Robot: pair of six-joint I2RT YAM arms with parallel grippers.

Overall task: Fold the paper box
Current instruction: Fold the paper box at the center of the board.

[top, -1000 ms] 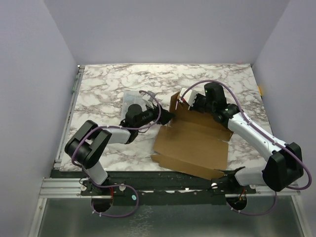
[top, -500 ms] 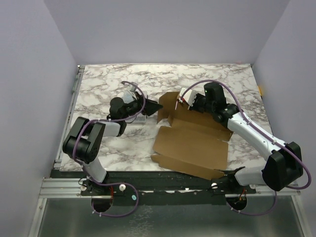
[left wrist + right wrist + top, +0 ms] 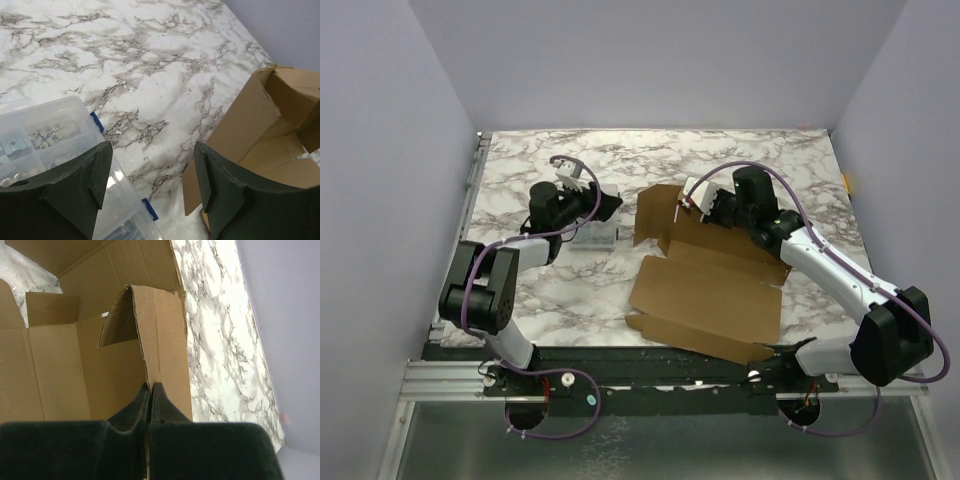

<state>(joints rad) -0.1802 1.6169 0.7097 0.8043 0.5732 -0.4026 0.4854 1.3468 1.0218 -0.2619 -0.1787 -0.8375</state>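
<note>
The paper box is a brown die-cut cardboard sheet lying mostly flat near the table's front middle, with its far side wall raised. My right gripper is shut on the top edge of that raised wall, holding it upright; a small end flap folds inward beside it. My left gripper is open and empty, hovering over the marble left of the box. In the left wrist view the box's raised corner shows past my right-hand finger.
A small clear plastic compartment case with blue latches sits left of the box, right under my left gripper; it also shows in the left wrist view. Marble table, purple walls on three sides.
My left gripper has pulled back left and away from the box's left flap, letting it go, and now hovers over the clear case. My right gripper has stayed on the wall.
</note>
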